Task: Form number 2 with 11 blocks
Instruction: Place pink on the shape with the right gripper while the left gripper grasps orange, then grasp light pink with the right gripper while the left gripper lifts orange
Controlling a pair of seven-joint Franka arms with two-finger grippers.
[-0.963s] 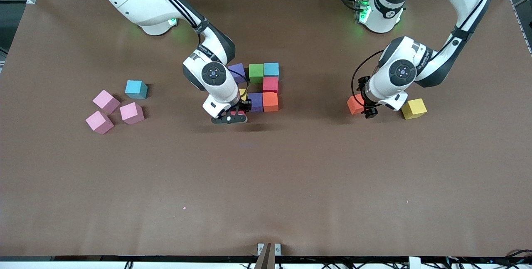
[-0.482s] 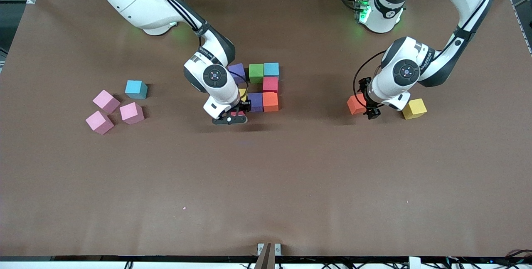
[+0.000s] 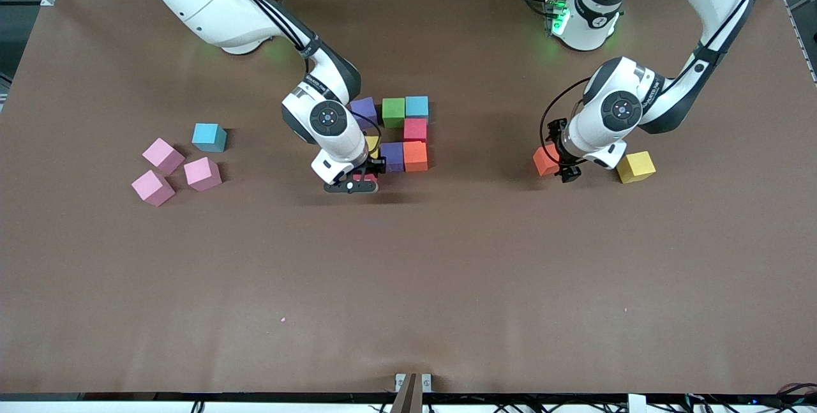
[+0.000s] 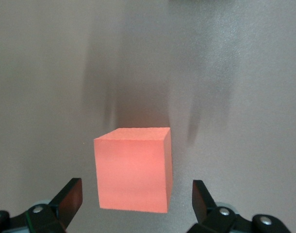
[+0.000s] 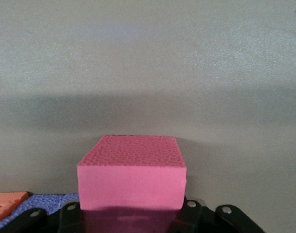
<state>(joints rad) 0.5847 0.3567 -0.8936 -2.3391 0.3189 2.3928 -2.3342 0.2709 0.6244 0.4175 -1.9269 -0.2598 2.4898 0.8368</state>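
Right tool (image 3: 357, 178) — clamped on red block (image 5: 132, 173) — has sunk lower; left tool (image 3: 565, 167) stays apart beside orange block (image 4: 133, 169).

A brown table (image 3: 408, 260) carries loose foam cubes, placed here relative to the green cube (image 3: 393, 112) near its middle. A purple cube (image 3: 365, 110) and a light blue cube (image 3: 417, 106) sit beside the green cube, one on each side. A red cube (image 3: 415, 129) sits just nearer the camera than the light blue one, with an orange cube (image 3: 415, 156) nearer again and a second purple cube (image 3: 392, 157) beside that. Toward the left arm's end lie another orange cube (image 3: 544, 160) and a yellow cube (image 3: 636, 166). Well toward the right arm's end lie a blue cube (image 3: 209, 137) and three pink cubes (image 3: 163, 156) (image 3: 202, 173) (image 3: 152, 187).
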